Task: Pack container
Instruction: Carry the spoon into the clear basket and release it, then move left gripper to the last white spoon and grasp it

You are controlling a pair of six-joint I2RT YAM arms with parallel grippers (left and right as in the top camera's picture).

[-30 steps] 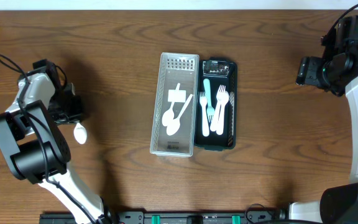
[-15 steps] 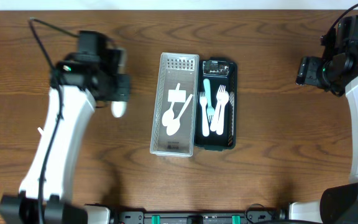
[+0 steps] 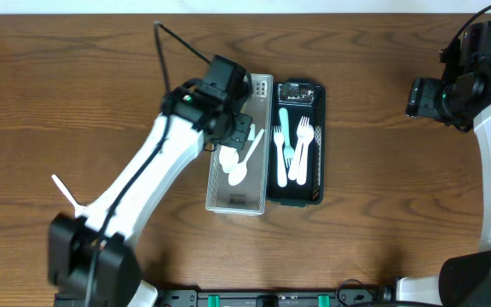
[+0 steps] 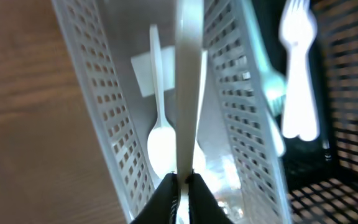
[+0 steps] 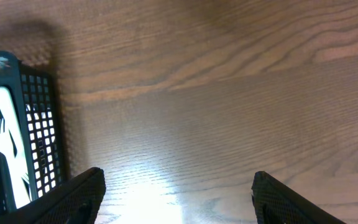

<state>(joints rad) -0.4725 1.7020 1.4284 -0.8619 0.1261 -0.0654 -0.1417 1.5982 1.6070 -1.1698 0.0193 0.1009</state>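
A spoon [image 4: 188, 74] is clamped in the left gripper [image 4: 182, 180] over the basket [image 3: 228, 203], where cutlery [image 3: 239, 173] already lies, the right gripper [image 5: 178, 198] is held released far right, and a white piece [image 3: 62, 188] at left seems unpacked.

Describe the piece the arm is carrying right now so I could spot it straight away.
At the middle of the wooden table, a white mesh basket sits beside a black basket. Above the white basket, the left gripper pinches a white plastic spoon. Unlike the two other spoons lying flat inside, it hangs from the gripper.
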